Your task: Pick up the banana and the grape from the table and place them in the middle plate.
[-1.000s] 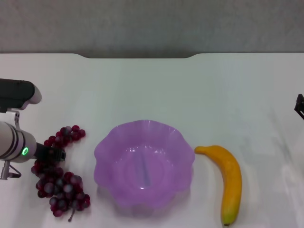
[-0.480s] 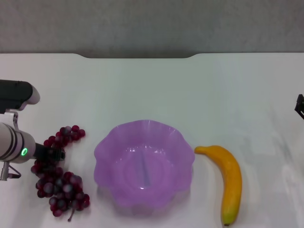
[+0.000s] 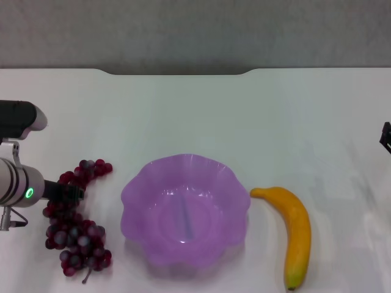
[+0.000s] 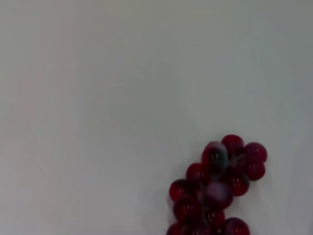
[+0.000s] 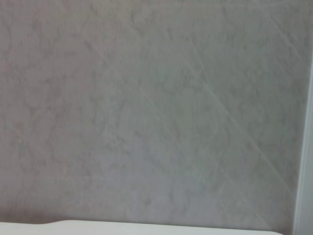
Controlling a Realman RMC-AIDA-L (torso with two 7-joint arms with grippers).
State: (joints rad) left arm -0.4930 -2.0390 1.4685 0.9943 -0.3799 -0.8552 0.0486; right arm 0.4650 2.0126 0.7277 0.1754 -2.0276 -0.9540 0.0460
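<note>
Grapes (image 3: 76, 223) lie on the white desk (image 3: 201, 116) at my left, a bunch of dark red and purple berries with a few greyish ones, trailing from a small cluster at its far end down to a short stem at its near end. My left gripper (image 3: 66, 193) is down at the bunch's upper middle, its dark tip among the berries, with the silver wrist and its green light just behind. Whether its fingers are spread or closed on the fruit I cannot tell, because the berries and the wrist hide them. My left wrist camera shows only one end of the bunch (image 4: 217, 188) lying on bare desk, with none of my own fingers in sight.

To the right of the grapes, apart from them, sits the purple plate (image 3: 139, 189), translucent, with a wavy scalloped rim, holding nothing. Just beside its right edge lies the banana (image 3: 293, 232), yellow-orange, curved, one tip next to the plate's rim and the greenish tip pointing toward me. It rests flat on the desk.

My right arm (image 3: 385, 137) is parked far out at the right border of the head view, where only a dark sliver shows. Its wrist camera looks at a grey wall (image 5: 146, 107), so I cannot tell how those fingers stand.
</note>
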